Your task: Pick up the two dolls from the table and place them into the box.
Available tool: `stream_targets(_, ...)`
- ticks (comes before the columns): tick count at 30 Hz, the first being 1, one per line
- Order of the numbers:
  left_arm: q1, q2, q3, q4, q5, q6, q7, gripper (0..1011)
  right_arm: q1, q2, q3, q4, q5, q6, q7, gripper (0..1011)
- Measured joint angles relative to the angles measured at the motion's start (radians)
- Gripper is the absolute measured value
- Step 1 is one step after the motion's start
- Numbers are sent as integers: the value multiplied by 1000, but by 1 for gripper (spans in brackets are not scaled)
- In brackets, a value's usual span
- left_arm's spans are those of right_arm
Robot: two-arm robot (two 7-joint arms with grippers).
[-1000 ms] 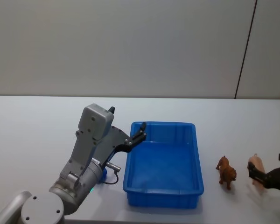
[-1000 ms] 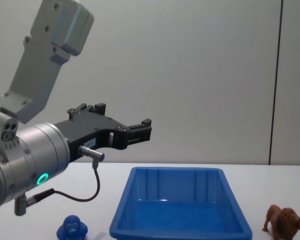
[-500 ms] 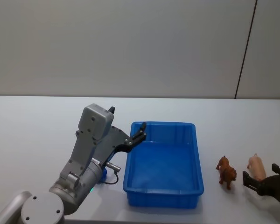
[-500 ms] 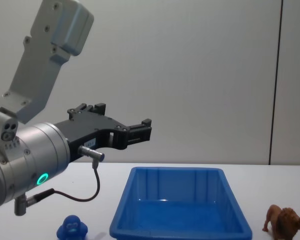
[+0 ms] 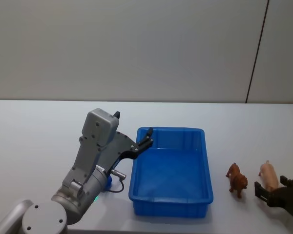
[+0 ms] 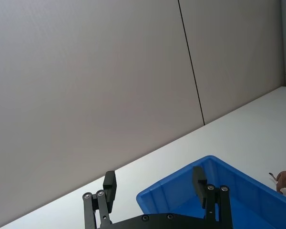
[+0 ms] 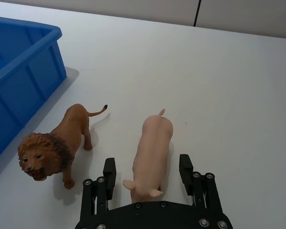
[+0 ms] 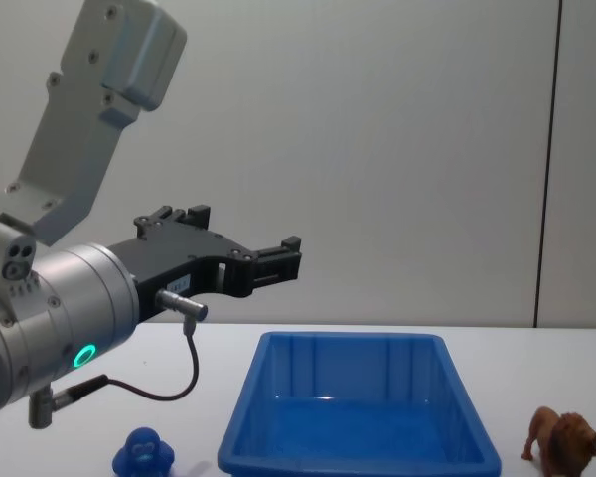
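The blue box (image 5: 205, 165) sits mid-table, with nothing in it. To its right stand a brown lion doll (image 5: 237, 179) and a pale pink animal doll (image 5: 268, 174). My right gripper (image 5: 272, 187) is open at the near end of the pink doll. In the right wrist view its fingers (image 7: 109, 172) straddle the head end of the pink doll (image 7: 152, 143), with the lion (image 7: 57, 143) beside it. My left gripper (image 5: 147, 137) hangs open and empty over the box's left rim. A blue figure (image 8: 146, 455) stands left of the box, under the left arm.
The white table runs back to a grey wall. There is bare table right of the pink doll and left of the left arm. The box wall (image 7: 24, 71) is close to the lion's left side.
My right gripper has come down to the table at the pink doll's near end. Both dolls, the box and the left arm stay put.
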Motion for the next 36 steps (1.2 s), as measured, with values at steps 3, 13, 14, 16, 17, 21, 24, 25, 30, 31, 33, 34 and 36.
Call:
stream_targets(3, 0, 0, 0, 0, 0, 0, 0, 1002, 2, -2, -1, 3, -2, 5, -1, 785)
stream_targets(13, 0, 0, 0, 0, 0, 0, 0, 1002, 9, -9, -3, 12, -9, 20, -4, 451)
stream_targets(14, 0, 0, 0, 0, 0, 0, 0, 1002, 9, -9, -3, 12, -9, 20, -4, 434)
stream_targets(16, 0, 0, 0, 0, 0, 0, 0, 1002, 9, -10, -3, 12, -11, 20, -6, 372)
stream_targets(17, 0, 0, 0, 0, 0, 0, 0, 1002, 9, -10, -3, 12, -12, 19, -7, 364)
stream_targets(21, 0, 0, 0, 0, 0, 0, 0, 1002, 9, -12, -2, 6, -14, 9, -13, 362)
stream_targets(24, 0, 0, 0, 0, 0, 0, 0, 1002, 8, -12, -1, -2, -16, -7, -20, 362)
stream_targets(25, 0, 0, 0, 0, 0, 0, 0, 1002, 8, -13, -1, -5, -17, -12, -22, 362)
stream_targets(30, 0, 0, 0, 0, 0, 0, 0, 1002, 6, -14, 2, -28, -20, -46, -27, 362)
stream_targets(31, 0, 0, 0, 0, 0, 0, 0, 1002, 6, -14, 2, -33, -21, -51, -27, 363)
stream_targets(33, 0, 0, 0, 0, 0, 0, 0, 1002, 6, -14, 3, -42, -22, -62, -27, 363)
stream_targets(34, 0, 0, 0, 0, 0, 0, 0, 1002, 7, -14, 3, -51, -23, -71, -24, 362)
stream_targets(36, 0, 0, 0, 0, 0, 0, 0, 1002, 8, -14, 4, -63, -23, -79, -20, 362)
